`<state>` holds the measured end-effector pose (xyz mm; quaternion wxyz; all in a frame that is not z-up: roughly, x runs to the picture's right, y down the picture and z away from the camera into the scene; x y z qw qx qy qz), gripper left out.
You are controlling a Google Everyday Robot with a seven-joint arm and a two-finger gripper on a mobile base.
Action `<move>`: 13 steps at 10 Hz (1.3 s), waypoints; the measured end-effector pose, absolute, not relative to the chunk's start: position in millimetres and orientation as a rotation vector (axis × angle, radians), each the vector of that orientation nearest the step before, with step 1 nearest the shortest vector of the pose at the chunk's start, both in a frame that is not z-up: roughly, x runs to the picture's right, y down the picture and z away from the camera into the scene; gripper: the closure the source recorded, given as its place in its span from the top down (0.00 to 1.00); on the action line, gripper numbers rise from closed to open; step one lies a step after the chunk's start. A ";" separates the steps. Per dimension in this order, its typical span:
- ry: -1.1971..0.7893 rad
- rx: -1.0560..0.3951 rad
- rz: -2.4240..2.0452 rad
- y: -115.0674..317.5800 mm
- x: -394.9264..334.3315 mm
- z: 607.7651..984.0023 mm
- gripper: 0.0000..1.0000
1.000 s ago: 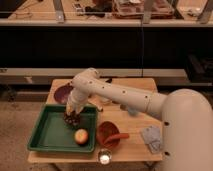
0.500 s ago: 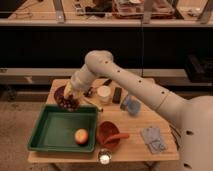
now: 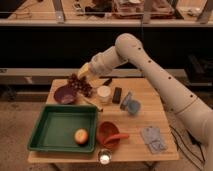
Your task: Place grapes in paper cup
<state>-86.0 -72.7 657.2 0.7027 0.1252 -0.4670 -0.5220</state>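
Dark grapes [image 3: 81, 87] in the closed hand [image 3: 81, 77], just left of the paper cup [image 3: 104, 93].

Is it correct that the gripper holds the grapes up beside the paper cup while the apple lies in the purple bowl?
Not quite. The camera view shows the apple lying in the green tray, not in the purple bowl. The rest is right: the gripper is shut on the grapes, holding them up beside the paper cup.
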 end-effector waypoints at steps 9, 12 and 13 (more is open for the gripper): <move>-0.578 0.346 -0.573 -37.9 87.1 720.8 0.00; -0.548 0.359 -0.531 -33.2 97.4 722.5 0.00; -0.549 0.359 -0.532 -33.4 96.8 722.5 0.00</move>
